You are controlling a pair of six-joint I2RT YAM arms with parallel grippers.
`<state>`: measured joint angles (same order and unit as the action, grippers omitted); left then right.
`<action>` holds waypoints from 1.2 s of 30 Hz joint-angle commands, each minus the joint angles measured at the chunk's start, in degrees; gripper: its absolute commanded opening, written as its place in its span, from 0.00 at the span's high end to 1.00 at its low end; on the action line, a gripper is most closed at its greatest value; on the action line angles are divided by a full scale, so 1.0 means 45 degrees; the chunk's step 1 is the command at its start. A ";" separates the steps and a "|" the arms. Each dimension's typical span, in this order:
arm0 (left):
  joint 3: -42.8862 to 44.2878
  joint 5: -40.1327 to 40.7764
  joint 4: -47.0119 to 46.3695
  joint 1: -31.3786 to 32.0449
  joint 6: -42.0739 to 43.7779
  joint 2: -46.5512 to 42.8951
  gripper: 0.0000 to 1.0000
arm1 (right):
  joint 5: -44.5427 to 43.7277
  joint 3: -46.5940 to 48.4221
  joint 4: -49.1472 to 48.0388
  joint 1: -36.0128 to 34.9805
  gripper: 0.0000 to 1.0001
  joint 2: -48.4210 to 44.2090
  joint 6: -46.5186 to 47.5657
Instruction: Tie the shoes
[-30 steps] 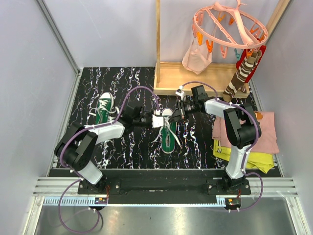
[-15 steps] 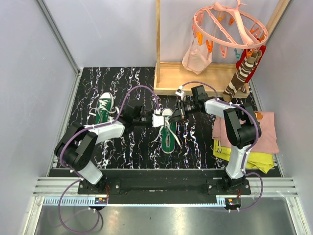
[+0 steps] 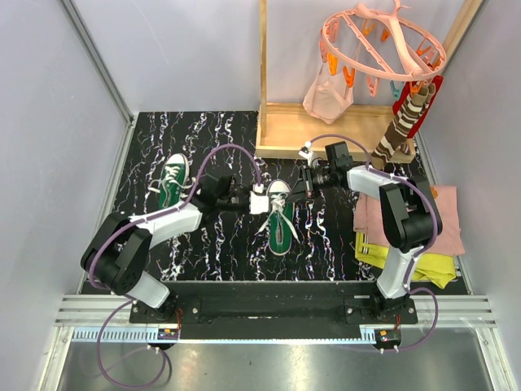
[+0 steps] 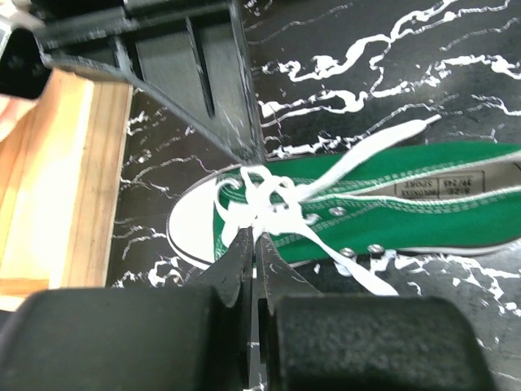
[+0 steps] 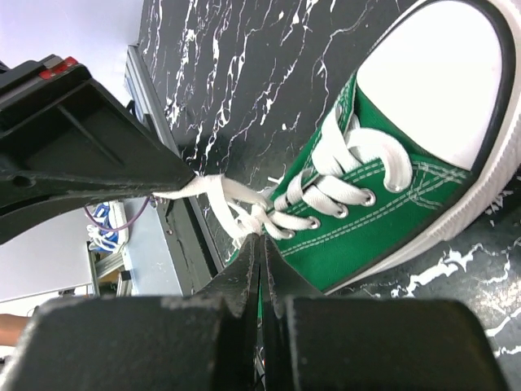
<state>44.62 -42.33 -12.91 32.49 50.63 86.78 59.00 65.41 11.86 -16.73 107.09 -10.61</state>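
One green sneaker (image 3: 281,220) with a white toe cap lies mid-table, toe to the far side; it also shows in the left wrist view (image 4: 391,204) and the right wrist view (image 5: 383,195). My left gripper (image 3: 259,199) is at its left, shut on a white lace (image 4: 259,199). My right gripper (image 3: 303,186) is at its right, shut on the other lace (image 5: 244,213). The laces are pulled taut across the shoe's upper eyelets into a knot. The second green sneaker (image 3: 172,181) lies at the left with its laces loose.
A wooden rack base (image 3: 326,130) stands right behind the shoe. A pink clip hanger (image 3: 383,41) and striped socks (image 3: 403,122) hang above at the back right. Folded pink and yellow cloths (image 3: 440,228) lie at the right edge.
Both grippers have pulled apart, the left to the left and the right to the right, drawing the laces tighter over the middle shoe.
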 commanded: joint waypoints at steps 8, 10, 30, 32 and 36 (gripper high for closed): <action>-0.0306 -0.0770 0.1051 -0.0267 0.0662 -0.0789 1.00 | -0.0670 -0.0628 0.0392 0.0358 1.00 -0.1354 0.0853; -0.0365 -0.0751 0.1071 -0.0267 0.0740 -0.0809 1.00 | -0.0690 -0.0784 0.0626 0.0359 1.00 -0.1433 0.1107; -0.0111 -0.1063 0.1306 -0.0248 0.1385 -0.0301 1.00 | -0.0455 0.1772 0.1115 0.0281 0.43 0.0127 0.0796; -0.0092 -0.1102 0.1267 -0.0267 0.1444 -0.0242 1.00 | -0.0475 0.2259 0.1115 0.0184 0.34 0.0477 0.0699; -0.0052 -0.1122 0.1150 -0.0248 0.1405 -0.0183 1.00 | -0.0455 0.2750 0.1212 -0.0109 0.26 0.1007 0.0542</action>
<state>43.44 -44.84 -5.65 31.51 55.99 85.62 56.23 74.43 17.50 -15.66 109.54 -7.14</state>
